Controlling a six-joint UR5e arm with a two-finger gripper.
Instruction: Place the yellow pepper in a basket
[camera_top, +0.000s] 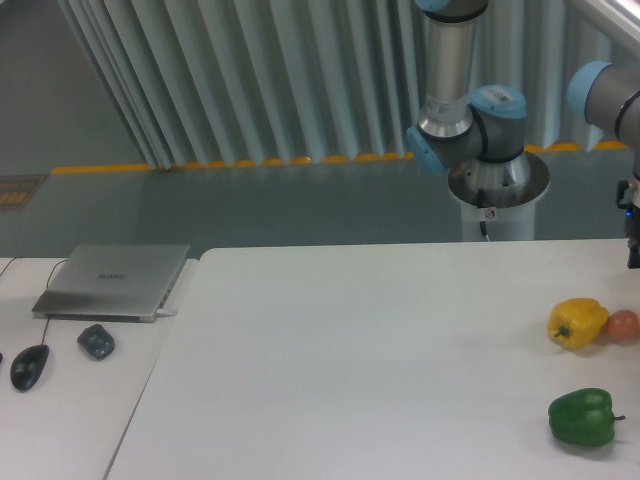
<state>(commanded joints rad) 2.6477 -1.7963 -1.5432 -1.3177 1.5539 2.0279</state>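
On table's right: yellow pepper (577, 323) (touching orange ball (623, 325)) | hand (633, 255) state indiscernible

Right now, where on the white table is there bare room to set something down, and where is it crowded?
The table lies bare from its left edge, beside the closed laptop, across the middle. The right end is crowded: the yellow pepper touches a small orange-pink ball, with the green pepper in front. No basket shows.
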